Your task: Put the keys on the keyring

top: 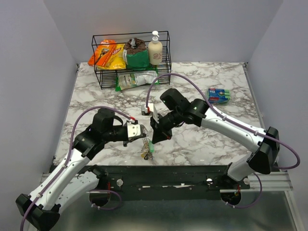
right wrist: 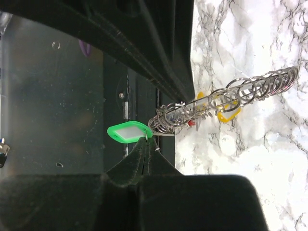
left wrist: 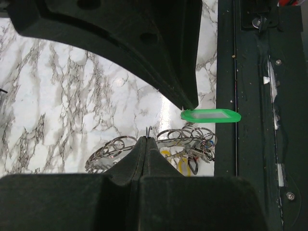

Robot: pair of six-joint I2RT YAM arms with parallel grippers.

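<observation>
Gleaming wire keyring (right wrist: 250, 89), green-tagged keys (right wrist: 127, 133).

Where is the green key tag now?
In the top view, the green key tag is at the table's front centre, pinched by the right gripper, beside the ring bunch.

The left gripper (top: 138, 131) and right gripper (top: 155, 136) meet above the keys (top: 147, 153) near the table (top: 216, 130) front edge.

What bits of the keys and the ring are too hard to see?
Top view: the keys are a tiny clump, colours and number unclear.
Left wrist view: the left fingers cover part of the small rings.
Right wrist view: what the right fingers pinch is too thin to tell.
</observation>
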